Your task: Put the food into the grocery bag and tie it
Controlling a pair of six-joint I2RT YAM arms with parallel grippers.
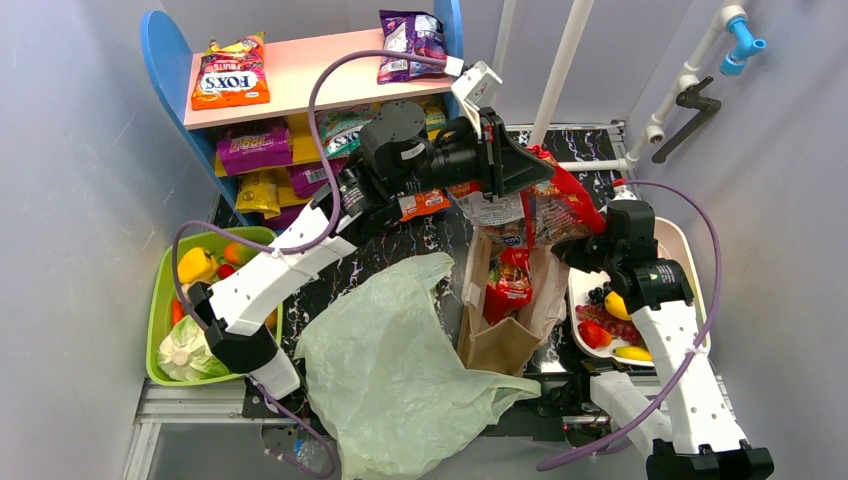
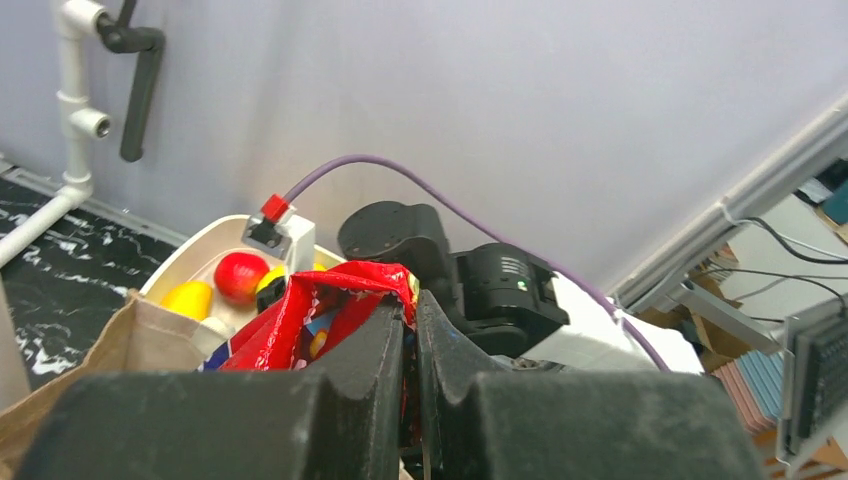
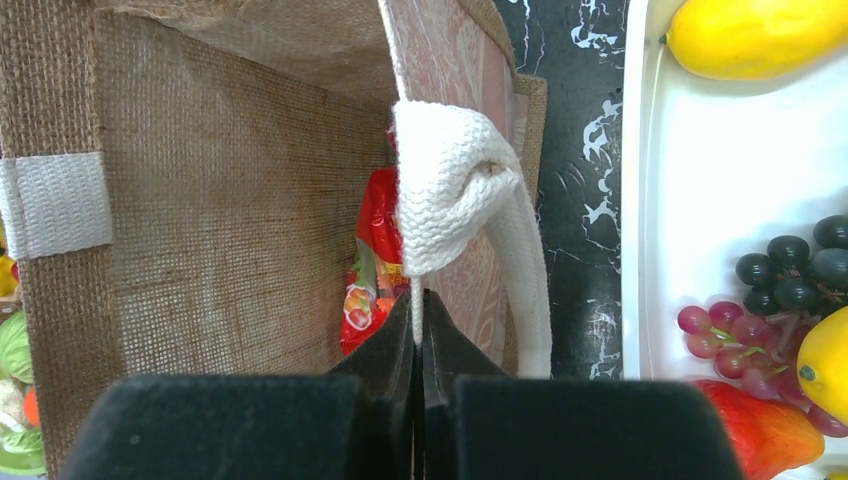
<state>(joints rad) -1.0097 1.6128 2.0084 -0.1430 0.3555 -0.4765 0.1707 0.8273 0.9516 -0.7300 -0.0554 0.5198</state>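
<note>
The pale-green plastic grocery bag [image 1: 400, 370] lies crumpled and flat at the table's front. Food sits in a green basket [image 1: 160, 300] at the left: a yellow piece [image 1: 196, 264], an orange-red one [image 1: 236, 252] and a green leafy one [image 1: 190, 352]. My left gripper [image 1: 522, 165] [image 2: 411, 305] is shut on a red snack packet [image 1: 562, 200] [image 2: 330, 310], held above a brown woven bag [image 1: 505, 335] [image 3: 200, 200]. My right gripper [image 1: 577, 250] [image 3: 418, 300] is shut on that bag's rim.
A white tray [image 1: 690, 270] [image 3: 700, 200] at the right holds a lemon [image 3: 745, 35], grapes [image 3: 800, 265] and red fruit [image 1: 594, 334]. Another red packet [image 3: 372, 270] lies inside the brown bag. A shelf of snack packets [image 1: 300, 70] stands at the back left.
</note>
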